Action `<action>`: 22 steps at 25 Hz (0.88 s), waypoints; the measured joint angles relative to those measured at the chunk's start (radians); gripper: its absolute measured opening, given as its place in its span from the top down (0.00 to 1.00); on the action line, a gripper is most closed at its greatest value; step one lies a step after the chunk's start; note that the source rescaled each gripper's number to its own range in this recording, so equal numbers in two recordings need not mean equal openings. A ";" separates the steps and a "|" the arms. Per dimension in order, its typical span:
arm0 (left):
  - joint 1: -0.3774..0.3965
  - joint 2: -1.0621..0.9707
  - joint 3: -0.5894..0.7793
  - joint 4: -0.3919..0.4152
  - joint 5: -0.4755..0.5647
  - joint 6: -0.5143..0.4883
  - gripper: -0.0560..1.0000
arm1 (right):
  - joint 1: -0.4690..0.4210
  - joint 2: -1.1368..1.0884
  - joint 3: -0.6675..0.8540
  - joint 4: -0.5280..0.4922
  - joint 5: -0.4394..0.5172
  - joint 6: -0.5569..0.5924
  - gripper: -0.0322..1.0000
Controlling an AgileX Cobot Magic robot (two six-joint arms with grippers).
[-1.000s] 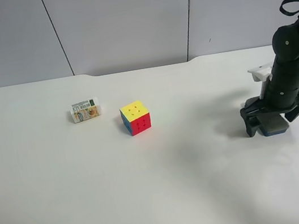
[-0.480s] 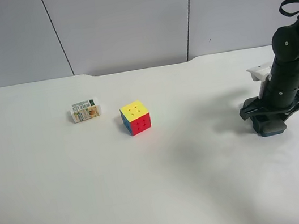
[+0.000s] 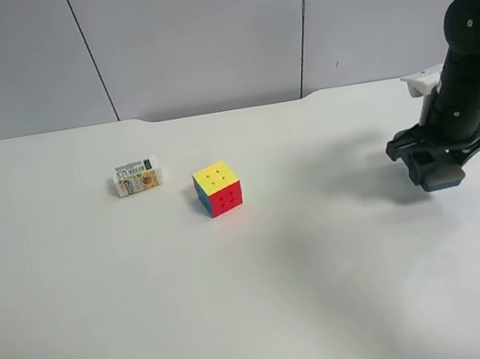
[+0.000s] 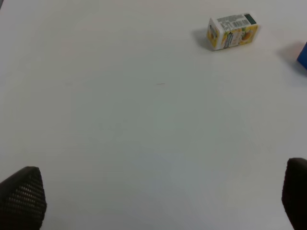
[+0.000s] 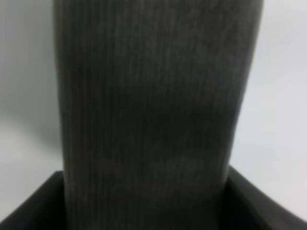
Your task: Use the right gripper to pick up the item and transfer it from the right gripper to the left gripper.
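Observation:
The eraser [image 3: 442,173], dark grey felt with a blue base, is held in my right gripper [image 3: 437,167] at the exterior high view's right, lifted a little above the white table [image 3: 270,303]. The right wrist view is filled by its dark grey felt [image 5: 153,105], clamped between the black fingers [image 5: 29,206]. My left gripper [image 4: 153,201] is open and empty, its two black fingertips [image 4: 21,196] showing wide apart over bare table; its arm is out of the exterior high view.
A multicoloured puzzle cube [image 3: 218,189] sits left of the table's middle. A small white labelled packet [image 3: 136,176] lies further left, also in the left wrist view [image 4: 232,31], where the cube's blue edge [image 4: 302,55] shows.
My right gripper closed on the eraser and lifted it off the table, moving up and slightly right. The cube and packet have not moved.

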 joint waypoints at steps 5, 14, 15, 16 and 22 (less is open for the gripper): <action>0.000 0.000 0.000 0.000 0.000 0.000 0.00 | 0.000 -0.074 -0.025 0.128 0.056 -0.120 0.95; 0.000 0.000 0.000 0.002 -0.006 0.000 0.00 | 0.119 -0.144 -0.026 0.254 0.080 -0.252 0.95; 0.000 0.000 0.000 0.003 -0.006 0.000 0.00 | 0.150 -0.144 -0.026 0.254 0.082 -0.255 0.95; 0.000 0.000 0.000 0.003 -0.007 0.000 0.00 | 0.177 -0.144 -0.026 0.253 0.084 -0.258 0.95; 0.000 0.000 0.000 0.005 -0.008 0.000 0.00 | 0.347 -0.144 -0.026 0.241 0.090 -0.263 0.95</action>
